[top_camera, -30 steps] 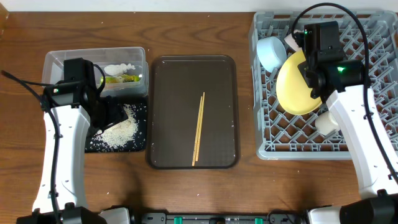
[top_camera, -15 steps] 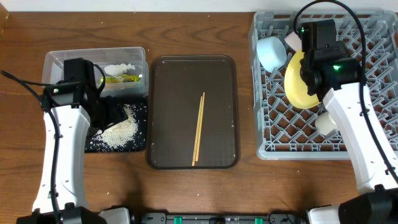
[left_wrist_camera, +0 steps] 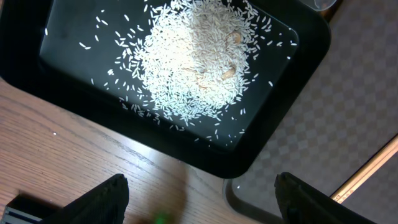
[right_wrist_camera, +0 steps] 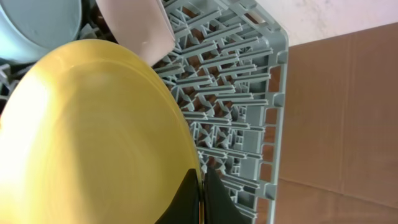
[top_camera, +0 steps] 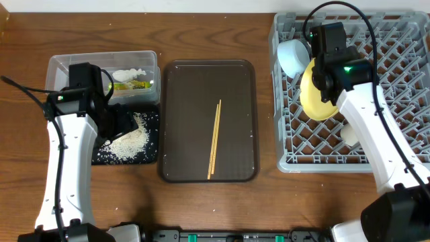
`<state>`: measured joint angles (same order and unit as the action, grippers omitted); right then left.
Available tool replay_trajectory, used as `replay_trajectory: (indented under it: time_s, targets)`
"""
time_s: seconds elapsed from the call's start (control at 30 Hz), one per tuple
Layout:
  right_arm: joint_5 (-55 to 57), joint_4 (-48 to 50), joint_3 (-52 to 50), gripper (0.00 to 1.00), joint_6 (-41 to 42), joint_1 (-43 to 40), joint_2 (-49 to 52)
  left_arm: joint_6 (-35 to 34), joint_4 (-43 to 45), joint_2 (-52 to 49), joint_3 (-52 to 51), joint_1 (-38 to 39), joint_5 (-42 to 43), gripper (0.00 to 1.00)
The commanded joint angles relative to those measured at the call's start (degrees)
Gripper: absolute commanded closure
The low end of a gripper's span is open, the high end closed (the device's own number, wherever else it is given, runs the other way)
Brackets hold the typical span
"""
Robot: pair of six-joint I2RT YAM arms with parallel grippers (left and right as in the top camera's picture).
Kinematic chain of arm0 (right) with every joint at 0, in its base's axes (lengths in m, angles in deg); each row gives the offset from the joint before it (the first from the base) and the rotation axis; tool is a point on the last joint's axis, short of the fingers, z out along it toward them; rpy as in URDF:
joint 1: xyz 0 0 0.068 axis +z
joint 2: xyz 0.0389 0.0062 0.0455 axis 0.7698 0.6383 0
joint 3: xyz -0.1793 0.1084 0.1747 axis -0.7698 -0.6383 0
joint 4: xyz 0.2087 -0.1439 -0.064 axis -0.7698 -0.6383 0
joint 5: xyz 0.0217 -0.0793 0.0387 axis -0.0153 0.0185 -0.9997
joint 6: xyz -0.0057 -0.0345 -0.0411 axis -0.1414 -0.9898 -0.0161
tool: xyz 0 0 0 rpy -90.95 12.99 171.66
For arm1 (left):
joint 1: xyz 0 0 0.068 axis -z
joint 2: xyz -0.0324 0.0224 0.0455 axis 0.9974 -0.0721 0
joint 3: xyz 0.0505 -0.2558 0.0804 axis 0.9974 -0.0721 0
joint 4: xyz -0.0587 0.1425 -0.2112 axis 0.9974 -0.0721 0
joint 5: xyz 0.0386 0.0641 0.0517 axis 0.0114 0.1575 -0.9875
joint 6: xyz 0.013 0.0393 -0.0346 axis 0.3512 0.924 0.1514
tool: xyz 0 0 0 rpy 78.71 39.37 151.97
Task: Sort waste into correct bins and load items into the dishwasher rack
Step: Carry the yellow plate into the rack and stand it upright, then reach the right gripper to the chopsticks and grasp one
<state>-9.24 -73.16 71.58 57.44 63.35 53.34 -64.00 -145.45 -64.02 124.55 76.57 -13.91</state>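
Far left, clear tub (top_camera: 59, 66) at the back of the surface (top_camera: 269, 202). White tissue (top_camera: 130, 73) and green-and-yellow wrapper (top_camera: 132, 85) are inside it. Just in front, touching it, is the black tray (top_camera: 152, 153) with the rice (top_camera: 130, 140) heaped in it, and a few grains scattered round the heap.

My left fingers (top_camera: 121, 128) hang over the middle of the black tray. They're spread wide, nothing between them. Wrist view shows both tips apart, rice pile beyond them.

Centre: brown serving tray (top_camera: 181, 121), just beside the black tray. Chopsticks (top_camera: 215, 138) lie in it side by side, running near to far, slightly slanted.

Right: dishwasher rack (top_camera: 322, 165). Light blue bowl (top_camera: 292, 57) sits on its side in the far left corner. The white bowl (right_wrist_camera: 134, 28) is next to it, mostly hidden under my arm from above.

Yellow plate (right_wrist_camera: 93, 137) stands tilted on edge among the pegs, just in front of the bowls. My right fingers (right_wrist_camera: 200, 199) are clenched on the plate's rim.

Cup (top_camera: 351, 134) in the rack, nearer the front, just beside the plate; can't tell if they touch.
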Motion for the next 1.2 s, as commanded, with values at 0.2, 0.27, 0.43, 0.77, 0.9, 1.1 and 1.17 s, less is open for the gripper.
replay_trajectory:
  time_s: [0.2, 0.27, 0.43, 0.77, 0.9, 1.1, 1.17]
  targets:
    - [-6.6, 0.2, -0.3, 0.74, 13.8, 2.4, 0.1, -0.1, -0.2, 0.4, -0.2, 0.0, -1.1, 0.22]
    - [-8.3, 0.2, -0.3, 0.72, 17.4, 2.4, -0.6, -0.1, -0.3, 0.4, -0.2, 0.0, -1.1, 0.22]
    - [-16.3, 0.4, -0.2, 0.53, 20.4, 2.4, -4.5, -0.1, -0.8, 0.4, -0.2, 0.0, -1.1, 0.22]
    - [-49.0, -1.7, -0.3, 0.54, 27.6, 6.2, -6.9, -0.1, -0.8, 0.4, -0.2, 0.0, -1.1, 0.21]
    - [-49.7, -3.7, -0.3, 0.53, 31.1, 11.8, -4.2, -0.1, -0.8, 0.4, -0.2, 0.0, -1.1, 0.21]
    - [-49.5, -3.9, -0.3, 0.52, 35.7, 22.1, 4.1, -0.1, -0.8, 0.4, -0.2, 0.0, -1.1, 0.21]
    - [-49.5, -3.9, -0.3, 0.53, 37.4, 24.3, 6.8, -0.1, -0.8, 0.4, -0.2, 0.0, -1.1, 0.21]
